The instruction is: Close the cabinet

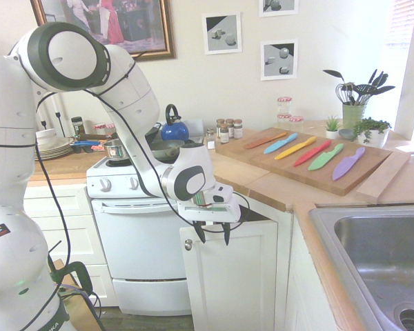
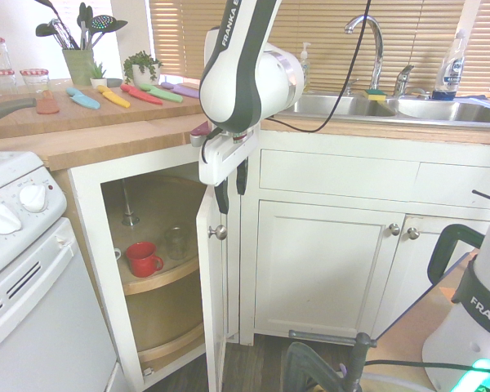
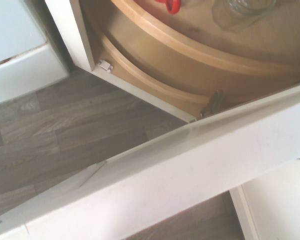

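Here my tool [image 2: 230,189] hangs with fingers spread and nothing in them, pointing down just above the top edge of the cabinet [image 2: 215,286] door, which stands swung out below the table [image 2: 114,139] edge, beside the oven. I should set a finger against the door's outer face near the knob [image 2: 219,232] and push steadily inward. The door is white, recessed-panelled, its shelves exposed.

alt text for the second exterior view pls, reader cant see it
A white robot arm's open end effector hangs pointing down at the top edge of an open white cabinet door, just above its round silver knob. Inside the cabinet, a red mug and a clear glass sit on a round wooden shelf.
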Controlling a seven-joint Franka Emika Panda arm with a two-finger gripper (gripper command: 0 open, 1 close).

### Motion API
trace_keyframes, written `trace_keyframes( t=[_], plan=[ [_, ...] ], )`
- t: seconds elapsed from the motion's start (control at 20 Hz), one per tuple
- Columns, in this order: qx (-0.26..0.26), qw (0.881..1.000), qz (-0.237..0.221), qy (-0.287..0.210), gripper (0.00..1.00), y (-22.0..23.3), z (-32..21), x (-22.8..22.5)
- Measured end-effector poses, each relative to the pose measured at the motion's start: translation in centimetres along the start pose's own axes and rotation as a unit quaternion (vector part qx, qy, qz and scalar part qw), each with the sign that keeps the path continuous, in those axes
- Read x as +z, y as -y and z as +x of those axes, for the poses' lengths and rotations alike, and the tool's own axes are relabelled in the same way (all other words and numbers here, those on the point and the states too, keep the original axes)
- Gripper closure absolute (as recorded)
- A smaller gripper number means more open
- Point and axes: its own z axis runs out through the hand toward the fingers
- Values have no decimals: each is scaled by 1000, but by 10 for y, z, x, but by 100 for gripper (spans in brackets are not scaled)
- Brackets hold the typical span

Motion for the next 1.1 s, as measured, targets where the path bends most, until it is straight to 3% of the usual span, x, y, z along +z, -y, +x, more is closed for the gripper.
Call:
trace_keyframes(
  t=[1.1],
  plan=[
    [-1,1000,2,9,100,4,5,11]
  ],
)
